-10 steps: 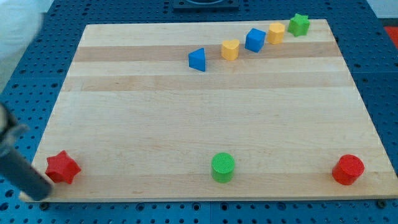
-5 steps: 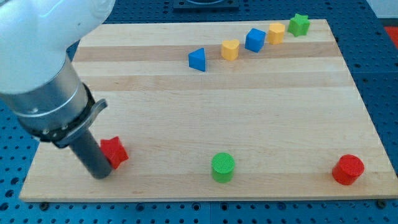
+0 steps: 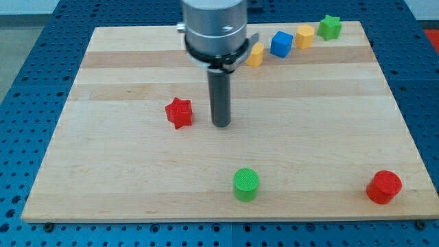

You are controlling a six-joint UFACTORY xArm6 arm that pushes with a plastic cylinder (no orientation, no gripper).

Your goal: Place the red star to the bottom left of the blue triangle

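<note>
The red star [image 3: 179, 112] lies on the wooden board [image 3: 103, 158], left of centre. My tip [image 3: 221, 125] rests on the board just to the star's right, a small gap between them. The blue triangle is hidden behind the arm's body near the view's top; its earlier spot was around the upper middle of the board.
A yellow block [image 3: 256, 55], a blue cube [image 3: 281, 44], another yellow block [image 3: 304, 36] and a green star [image 3: 330, 27] run in a diagonal line at the view's top right. A green cylinder [image 3: 245, 184] and a red cylinder [image 3: 383, 186] stand near the bottom edge.
The red star has been pushed from the bottom left corner up and to the right. My tip has moved from the star's lower left to its right side; the arm now covers the blue triangle.
</note>
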